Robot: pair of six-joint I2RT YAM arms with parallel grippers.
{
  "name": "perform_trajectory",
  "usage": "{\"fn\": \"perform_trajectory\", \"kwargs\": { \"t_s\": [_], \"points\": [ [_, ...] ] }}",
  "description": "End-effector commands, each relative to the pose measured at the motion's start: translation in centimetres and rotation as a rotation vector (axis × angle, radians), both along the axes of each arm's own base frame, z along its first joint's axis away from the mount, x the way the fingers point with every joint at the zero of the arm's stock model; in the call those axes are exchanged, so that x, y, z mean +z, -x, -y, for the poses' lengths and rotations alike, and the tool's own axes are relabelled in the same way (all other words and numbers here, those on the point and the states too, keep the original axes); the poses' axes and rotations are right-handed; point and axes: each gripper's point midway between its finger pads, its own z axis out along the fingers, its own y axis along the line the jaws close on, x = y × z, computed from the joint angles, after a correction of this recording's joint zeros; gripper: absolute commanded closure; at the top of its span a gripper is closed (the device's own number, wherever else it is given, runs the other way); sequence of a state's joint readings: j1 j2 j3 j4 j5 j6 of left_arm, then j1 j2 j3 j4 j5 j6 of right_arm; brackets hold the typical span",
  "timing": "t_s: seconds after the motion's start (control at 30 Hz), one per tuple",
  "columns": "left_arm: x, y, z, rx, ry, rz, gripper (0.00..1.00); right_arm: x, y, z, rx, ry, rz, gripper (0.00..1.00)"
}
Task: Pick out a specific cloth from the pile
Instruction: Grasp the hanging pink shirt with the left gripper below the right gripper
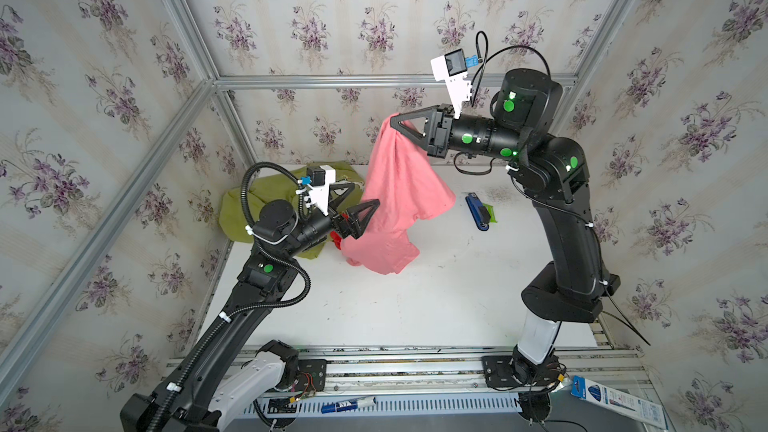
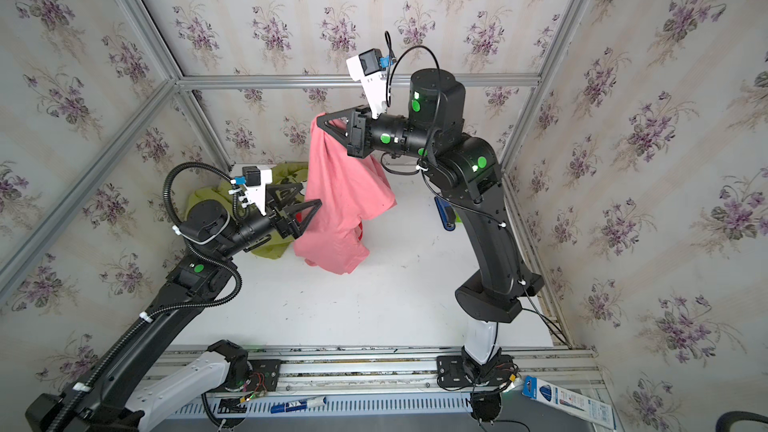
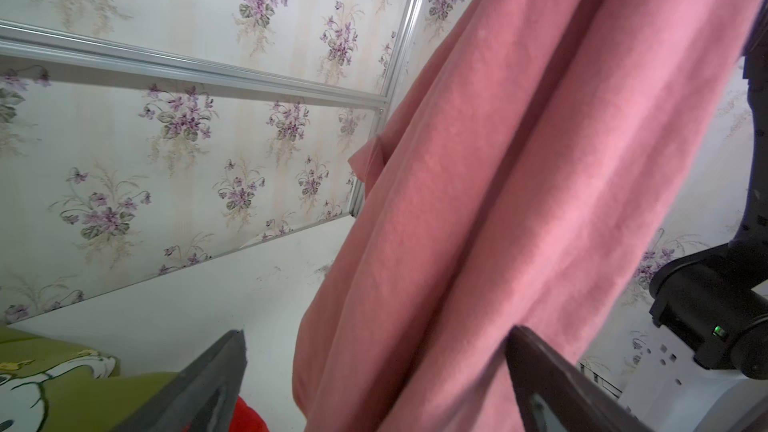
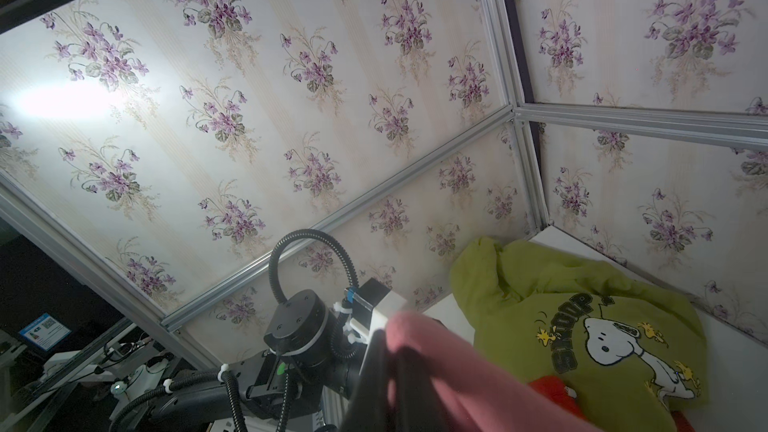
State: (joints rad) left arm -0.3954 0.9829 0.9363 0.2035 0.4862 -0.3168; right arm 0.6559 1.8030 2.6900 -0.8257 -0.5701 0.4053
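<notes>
- Right gripper (image 1: 395,119): clamped shut on the top of the cloth (image 1: 395,184), which is salmon-pink, soft and plain. It hangs in long vertical folds, its lower end resting on the white table (image 1: 415,305).
- Left gripper (image 1: 365,195): jaws spread wide at the hanging folds, gripping nothing.
- Pile (image 1: 266,193), far left corner: crumpled olive-green shirt (image 4: 582,305) with dog print, red cloth (image 4: 548,388) beside it.

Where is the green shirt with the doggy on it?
In both top views the green shirt lies crumpled in the far left corner of the table, behind the left pincer and left of the hanging pink cloth.
</notes>
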Motion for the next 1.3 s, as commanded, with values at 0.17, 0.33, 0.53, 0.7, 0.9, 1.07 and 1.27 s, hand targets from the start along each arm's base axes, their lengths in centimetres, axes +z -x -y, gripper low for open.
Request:
{"fn": "perform_trajectory", "kwargs": {
  "t_s": [0.17, 0.33, 0.53, 0.7, 0.9, 1.07, 1.27],
  "points": [
    [2.3, 0.4, 3.5, -0.095, 0.023, 0.071, 0.12, 1.5, 2.8, 2.9, -0.041, -0.05, 0.089, 1.0],
    [3.3, 1.1, 5.7, -0.163, 0.029, 0.087, 0.27, 1.6, 3.9, 4.6, -0.087, -0.062, 0.122, 1.0],
    [4.2, 2.3, 7.9, -0.245, 0.024, 0.112, 0.53, 1.2, 4.5, 6.2, -0.136, -0.035, 0.124, 1.0],
    [5.2, 3.1, 8.6, -0.269, 0.031, 0.137, 0.8, 1.7, 4.7, 7.7, -0.181, -0.034, 0.149, 1.0],
    [5.7, 3.9, 8.9, -0.274, 0.028, 0.147, 0.98, 1.8, 4.7, 8.5, -0.209, -0.029, 0.157, 1.0],
    [5.9, 4.5, 8.8, -0.271, 0.032, 0.145, 1.0, 1.5, 4.6, 9.9, -0.265, 0.0, 0.162, 1.0],
    [5.8, 5.5, 9.4, -0.298, 0.037, 0.118, 1.0, -0.3, 4.9, 11.9, -0.347, 0.052, 0.151, 1.0]
  ]
}}
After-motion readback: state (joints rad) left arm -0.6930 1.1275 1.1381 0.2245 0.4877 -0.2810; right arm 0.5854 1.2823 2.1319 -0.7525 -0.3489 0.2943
